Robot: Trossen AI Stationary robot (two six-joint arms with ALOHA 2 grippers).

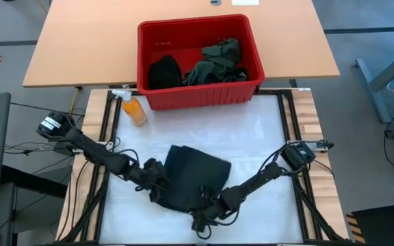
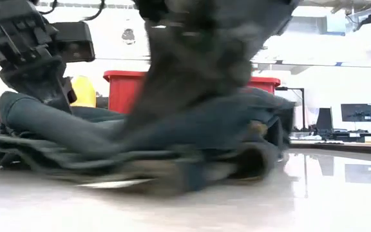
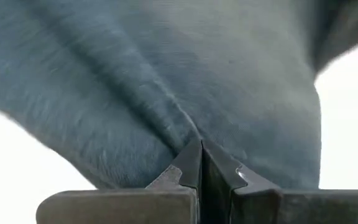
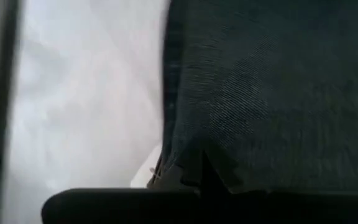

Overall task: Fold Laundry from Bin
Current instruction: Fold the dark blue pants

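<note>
Table (image 1: 265,133): carries all items listed.
Bin (image 1: 198,96): upper centre of the high view, at the table's far edge.
In bin: one garment (image 1: 164,71) in its left half; a second garment (image 1: 219,61) in its right half, just beside the first.
Spray bottle (image 1: 134,109): standing on the table just left of the bin's lower-left corner, close to it.
Trousers (image 1: 193,178): spread on the table in the lower centre of the high view, well apart from the bin.
Left tool (image 1: 157,183): at the trousers' left edge, pinching cloth.
Right tool (image 1: 207,217): at the trousers' lower edge, pinching cloth.
</note>
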